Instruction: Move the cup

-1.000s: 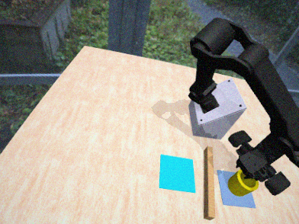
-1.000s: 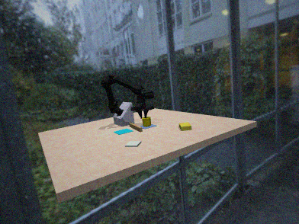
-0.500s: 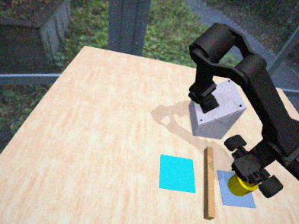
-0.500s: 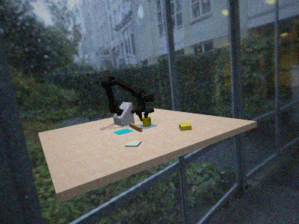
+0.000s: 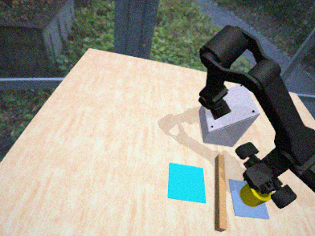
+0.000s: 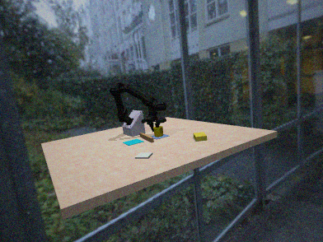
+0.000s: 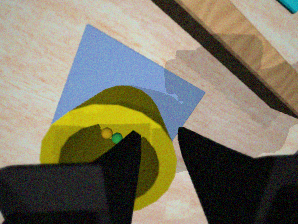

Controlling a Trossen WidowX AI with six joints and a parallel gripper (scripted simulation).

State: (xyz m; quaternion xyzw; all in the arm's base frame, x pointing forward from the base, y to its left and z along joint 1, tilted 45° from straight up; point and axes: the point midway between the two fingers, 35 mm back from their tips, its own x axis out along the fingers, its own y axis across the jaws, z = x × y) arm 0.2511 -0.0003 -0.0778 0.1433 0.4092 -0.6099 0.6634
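Observation:
The yellow cup (image 5: 250, 197) (image 6: 158, 132) (image 7: 107, 115) stands upright on the blue pad (image 5: 241, 211) (image 6: 166, 136) (image 7: 85, 70). An orange marble (image 7: 106, 133) and a green marble (image 7: 117, 138) show inside it; a finger hides part of the inside. My gripper (image 7: 159, 133) is partly open at the cup's rim. In the wrist view one finger is over the cup's mouth and the other is outside the wall, with a gap between the fingertips. The other pad, cyan (image 5: 186, 182) (image 6: 133, 142) (image 7: 289, 4), has nothing on it.
A wooden bar (image 5: 220, 193) (image 6: 147, 137) (image 7: 225, 30) lies between the two pads. A grey box (image 5: 231, 118) (image 6: 133, 127) stands near the arm. A yellow block (image 6: 200, 137) and a pale flat tile (image 6: 143, 155) lie farther out on the table.

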